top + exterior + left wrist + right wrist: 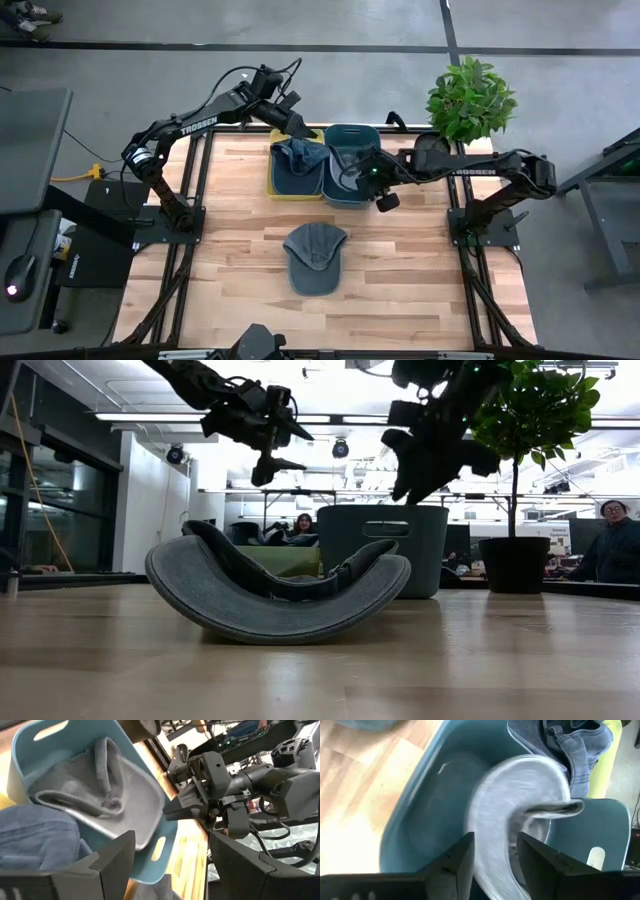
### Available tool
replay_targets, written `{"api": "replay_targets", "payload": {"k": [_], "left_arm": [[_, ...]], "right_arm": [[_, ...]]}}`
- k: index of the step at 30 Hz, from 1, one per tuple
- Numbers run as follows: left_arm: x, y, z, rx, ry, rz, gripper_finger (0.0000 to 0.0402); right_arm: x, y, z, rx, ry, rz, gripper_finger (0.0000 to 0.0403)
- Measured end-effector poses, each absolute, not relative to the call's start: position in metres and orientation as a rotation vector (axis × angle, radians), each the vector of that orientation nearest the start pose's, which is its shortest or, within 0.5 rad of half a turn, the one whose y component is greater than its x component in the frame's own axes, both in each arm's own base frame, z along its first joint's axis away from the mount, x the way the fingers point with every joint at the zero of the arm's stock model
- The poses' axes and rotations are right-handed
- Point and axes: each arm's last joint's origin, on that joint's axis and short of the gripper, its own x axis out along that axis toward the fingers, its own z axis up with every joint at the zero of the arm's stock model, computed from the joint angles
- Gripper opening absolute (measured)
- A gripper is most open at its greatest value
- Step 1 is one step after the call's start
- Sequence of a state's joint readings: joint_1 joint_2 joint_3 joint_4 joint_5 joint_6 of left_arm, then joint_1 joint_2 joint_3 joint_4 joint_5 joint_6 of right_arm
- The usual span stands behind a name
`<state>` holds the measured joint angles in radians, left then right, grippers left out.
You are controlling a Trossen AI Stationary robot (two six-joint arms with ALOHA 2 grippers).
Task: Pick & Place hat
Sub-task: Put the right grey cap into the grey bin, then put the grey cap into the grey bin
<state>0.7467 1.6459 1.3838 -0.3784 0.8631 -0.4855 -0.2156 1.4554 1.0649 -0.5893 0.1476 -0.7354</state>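
Observation:
A grey cap (315, 258) lies upside down on the wood in the middle of the table, rocking on its crown (280, 600). A second grey cap (520, 785) lies inside the teal bin (350, 132), also visible in the left wrist view (115, 790). A blue denim hat (298, 158) fills the yellow bin (275, 190) beside it. My right gripper (495, 865) hovers open over the teal bin, the cap's brim showing between its fingers. My left gripper (298, 125) is open above the far side of the yellow bin. My right gripper points down into the teal bin from the table's right. The grey cap's brim (490, 840) passes between its open fingers, smeared by motion. I cannot tell whether a finger touches it.
A potted plant (470, 100) stands at the far right corner, behind the right arm. The two bins sit side by side at the far middle. People sit in the room beyond the table (610, 550). Bare wood stretches around the upturned cap.

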Motion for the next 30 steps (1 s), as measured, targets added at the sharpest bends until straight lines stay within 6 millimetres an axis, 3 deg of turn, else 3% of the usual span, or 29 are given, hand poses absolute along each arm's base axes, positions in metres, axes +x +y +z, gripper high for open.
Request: {"api": "replay_targets", "payload": {"k": [7, 15, 23, 30], "left_arm": [[0.285, 0.233, 0.319, -0.975, 0.387, -0.016, 0.0254], [0.277, 0.225, 0.327, -1.034, 0.41, 0.006, 0.0254], [0.248, 0.174, 0.364, -0.928, 0.464, 0.186, 0.0254], [0.258, 0.112, 0.368, -0.883, 0.59, 0.267, 0.0254]], "right_arm": [[0.268, -0.048, 0.267, -0.607, 1.029, 0.061, 0.0165], [0.239, -0.019, 0.308, -0.488, 0.839, -0.03, 0.0157], [0.203, 0.001, 0.339, -0.168, 0.663, -0.078, 0.0158], [0.198, 0.008, 0.343, 0.267, 0.654, 0.028, 0.0157]]}}
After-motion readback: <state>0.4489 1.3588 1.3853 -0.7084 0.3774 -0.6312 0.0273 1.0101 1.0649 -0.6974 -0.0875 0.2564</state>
